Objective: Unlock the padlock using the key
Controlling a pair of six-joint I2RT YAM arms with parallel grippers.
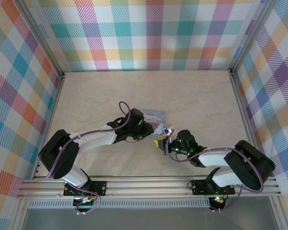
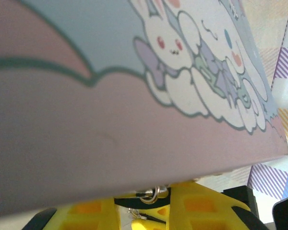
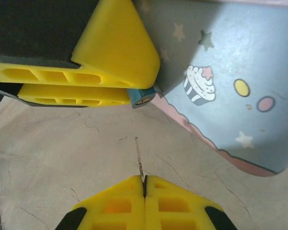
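right fingers [image 3: 115,206] pinch key [image 3: 138,153] | left fingers [image 3: 110,52] pinch padlock [image 3: 143,97] | tin [image 3: 230,72] just beside

Pale blue-and-pink cartoon tin [image 1: 152,115] on beige marbled table [image 1: 96,96], just beyond the left tool [image 1: 157,129]. Pastel checked walls [image 1: 149,33] well beyond it, aluminium rail [image 1: 149,184] behind.

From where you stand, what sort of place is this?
Probably a robot test booth: a left arm and a right arm bolted to a metal rail at the edge of a beige table, boxed in by plaid walls.
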